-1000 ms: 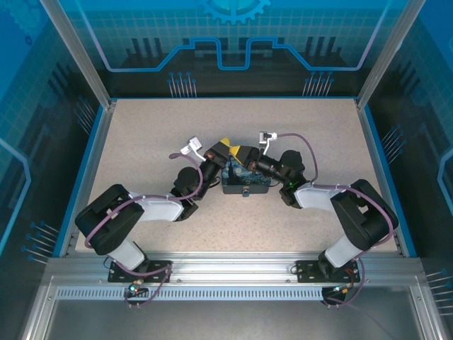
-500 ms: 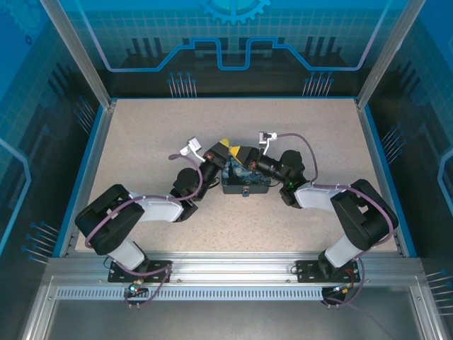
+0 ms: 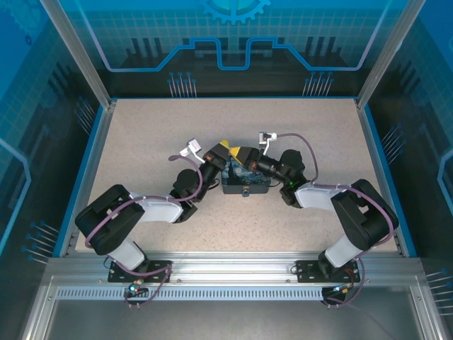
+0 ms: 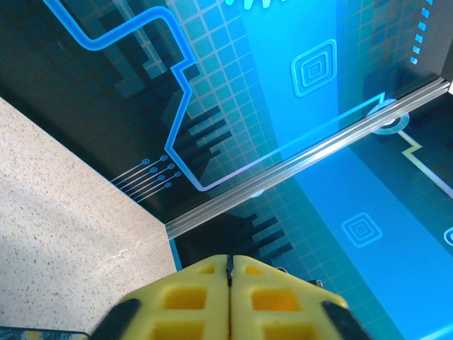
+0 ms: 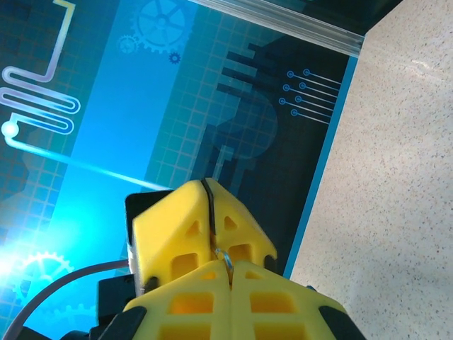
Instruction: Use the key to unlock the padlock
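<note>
Right end effector (image 5: 230, 265) pinches a thin metal piece (image 5: 222, 255), left end effector (image 4: 228, 262) is pressed together, and I fear a hard twist slips it out.

The left gripper (image 4: 230, 263) stands at the bottom edge of the view. Its two yellow fingers (image 4: 185, 297) are pressed flat together, with only a hairline seam between them. To the left lies the speckled beige table (image 4: 64, 212), which runs to its far edge. There a wall panel (image 4: 283, 106) printed with blue grids and circuit lines stands over it. A silver rail (image 4: 304, 159) crosses the panel on a slant. At the table's near left a dark bluish sliver (image 4: 35, 331) shows, too little of it to name.
</note>
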Robot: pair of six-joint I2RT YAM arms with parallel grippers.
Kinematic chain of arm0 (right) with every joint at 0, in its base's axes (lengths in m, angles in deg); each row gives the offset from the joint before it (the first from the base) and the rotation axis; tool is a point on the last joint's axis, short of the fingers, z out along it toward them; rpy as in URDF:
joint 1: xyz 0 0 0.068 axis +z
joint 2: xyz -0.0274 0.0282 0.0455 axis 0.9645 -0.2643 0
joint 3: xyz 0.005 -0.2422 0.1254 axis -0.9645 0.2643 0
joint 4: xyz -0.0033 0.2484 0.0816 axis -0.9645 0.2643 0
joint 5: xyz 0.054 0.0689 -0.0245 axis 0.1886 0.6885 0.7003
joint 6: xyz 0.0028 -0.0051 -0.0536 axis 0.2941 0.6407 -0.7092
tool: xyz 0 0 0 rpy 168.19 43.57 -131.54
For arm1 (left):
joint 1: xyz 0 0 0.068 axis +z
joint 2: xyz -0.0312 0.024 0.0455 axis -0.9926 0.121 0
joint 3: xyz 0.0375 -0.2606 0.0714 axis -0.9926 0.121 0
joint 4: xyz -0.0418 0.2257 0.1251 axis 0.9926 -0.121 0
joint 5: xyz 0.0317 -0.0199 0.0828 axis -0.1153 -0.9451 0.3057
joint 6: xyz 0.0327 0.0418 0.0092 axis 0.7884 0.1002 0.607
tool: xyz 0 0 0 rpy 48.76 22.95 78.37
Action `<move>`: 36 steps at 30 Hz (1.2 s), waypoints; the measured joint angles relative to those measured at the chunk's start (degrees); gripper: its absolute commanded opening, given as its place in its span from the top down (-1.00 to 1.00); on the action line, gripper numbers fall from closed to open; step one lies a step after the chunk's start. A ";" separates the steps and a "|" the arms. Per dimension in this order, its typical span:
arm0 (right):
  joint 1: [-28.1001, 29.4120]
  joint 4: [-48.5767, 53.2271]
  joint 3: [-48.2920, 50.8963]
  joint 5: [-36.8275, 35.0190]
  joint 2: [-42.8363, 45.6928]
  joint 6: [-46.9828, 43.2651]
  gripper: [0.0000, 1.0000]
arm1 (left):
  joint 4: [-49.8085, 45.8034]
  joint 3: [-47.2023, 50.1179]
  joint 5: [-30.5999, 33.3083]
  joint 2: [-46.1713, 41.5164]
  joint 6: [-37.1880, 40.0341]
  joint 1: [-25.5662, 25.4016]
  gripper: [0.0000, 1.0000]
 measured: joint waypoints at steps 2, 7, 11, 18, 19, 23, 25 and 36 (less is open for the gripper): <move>-0.61 1.20 0.15 0.00 0.46 -0.35 1.00 | -1.03 0.00 0.00 -0.92 0.11 0.07 0.29; -2.40 3.30 1.88 0.11 2.91 -1.40 1.00 | -8.07 0.00 -0.09 -8.31 0.22 0.92 -0.01; -3.10 6.56 2.93 0.46 5.49 -3.04 1.00 | -18.56 -0.44 -1.03 -15.65 0.52 1.84 -0.09; -3.58 10.97 4.33 0.63 9.35 -5.44 1.00 | -41.22 -7.15 -5.86 -20.74 3.58 2.03 -0.18; -3.74 11.74 4.61 0.66 9.88 -5.81 1.00 | -43.28 -7.69 -6.58 -20.87 3.78 2.03 -0.18; -4.57 15.96 6.16 0.04 12.92 -7.65 1.00 | -50.62 -8.26 -10.05 -20.92 4.76 2.03 -0.21; -5.11 18.69 6.82 -0.37 14.80 -8.72 1.00 | -52.46 -7.78 -11.54 -20.94 4.87 2.03 -0.22; -10.05 36.94 10.99 -3.93 28.06 -15.28 1.00 | -54.14 3.37 -14.03 -21.90 6.23 -2.78 -0.29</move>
